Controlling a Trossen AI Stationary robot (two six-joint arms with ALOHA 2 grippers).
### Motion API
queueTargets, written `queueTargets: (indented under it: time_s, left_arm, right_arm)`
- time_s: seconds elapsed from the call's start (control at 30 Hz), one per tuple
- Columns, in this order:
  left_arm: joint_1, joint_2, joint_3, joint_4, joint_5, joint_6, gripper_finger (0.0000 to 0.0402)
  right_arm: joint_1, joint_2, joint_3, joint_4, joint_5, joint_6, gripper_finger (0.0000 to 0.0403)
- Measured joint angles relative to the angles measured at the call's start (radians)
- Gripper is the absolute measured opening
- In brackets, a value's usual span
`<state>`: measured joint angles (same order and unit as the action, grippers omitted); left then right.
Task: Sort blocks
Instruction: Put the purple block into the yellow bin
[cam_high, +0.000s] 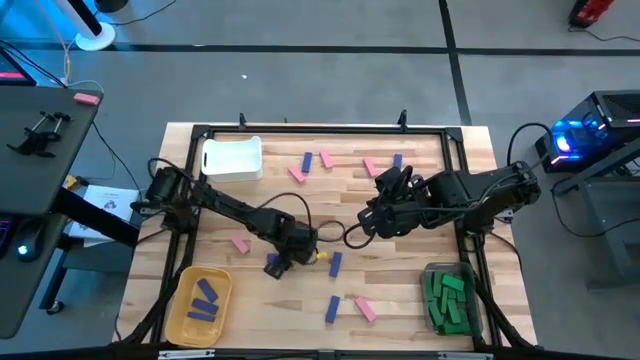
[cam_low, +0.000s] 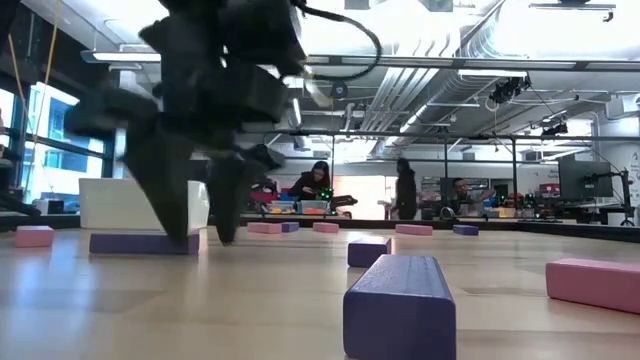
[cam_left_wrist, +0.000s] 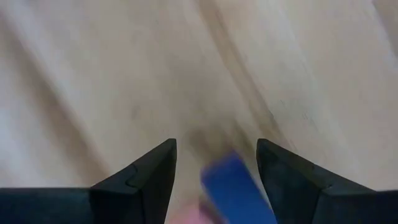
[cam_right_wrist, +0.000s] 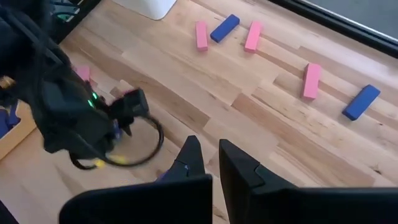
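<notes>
The wooden table (cam_high: 400, 290) lies under me, framed by a dark rail, with a lab room and seated people beyond its far edge in the low view. My left gripper (cam_high: 276, 262) hangs low over the middle front of the table, its fingers (cam_left_wrist: 149, 171) spread apart with a blue block (cam_left_wrist: 233, 190) lying on the wood between them; that block is blurred and cut off at the picture's edge, so I cannot tell whether a finger touches it. From above it shows only as a sliver beneath my wrist. My right gripper (cam_high: 372, 222) hovers near the table's centre, its fingers (cam_right_wrist: 189, 158) closed, with nothing held.

The other blocks are scattered: pink (cam_high: 297, 174) and blue (cam_high: 308, 161) ones near the white bin (cam_high: 232, 158) at the far left, more near the front edge. Blue ones lie in the yellow bin (cam_high: 200, 305) at front left, green ones (cam_high: 447, 297) in the clear bin at front right. In the low view my left arm blocks part of the far row.
</notes>
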<state>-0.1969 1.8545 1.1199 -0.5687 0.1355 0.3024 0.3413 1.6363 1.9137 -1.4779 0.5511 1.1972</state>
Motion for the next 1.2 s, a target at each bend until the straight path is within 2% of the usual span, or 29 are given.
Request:
queueTargets:
  time_s: [0.2,0.3,0.4,0.5,0.6,0.77,1.0,1.2]
  left_arm:
    - [0.043,-0.176,0.006,-0.08,0.0,-0.152,0.0207]
    - [0.042,-0.257,-0.061,-0.066,0.005,-0.219,0.0207]
    - [0.032,-0.302,-0.151,-0.046,0.008,-0.351,0.0207]
    - [-0.005,-0.317,-0.23,-0.028,0.005,-0.492,0.0207]
    - [-0.069,-0.328,-0.271,0.025,-0.013,-0.567,0.0207]
    - [-0.147,-0.322,-0.301,0.061,-0.185,-0.634,0.0207]
    - [-0.149,-0.314,-0.336,0.106,-0.204,-0.677,0.0207]
    - [-0.129,-0.288,-0.342,0.118,-0.187,-0.647,0.0207]
  right_arm:
    - [-0.014,0.0,0.0,0.001,0.007,-0.032,0.0]
    - [-0.021,0.0,0.0,0.001,0.006,-0.051,0.0]
    - [-0.021,0.0,0.0,-0.001,0.006,-0.055,0.0]
    - [-0.021,0.0,0.0,-0.003,0.006,-0.073,0.0]
    - [-0.021,0.0,0.0,-0.003,0.006,-0.08,0.0]
    - [-0.021,0.0,0.0,-0.004,0.022,-0.099,0.0]
    - [-0.021,0.0,0.0,-0.002,0.025,-0.103,0.0]
    - [-0.021,0.0,0.0,0.001,0.025,-0.103,0.0]
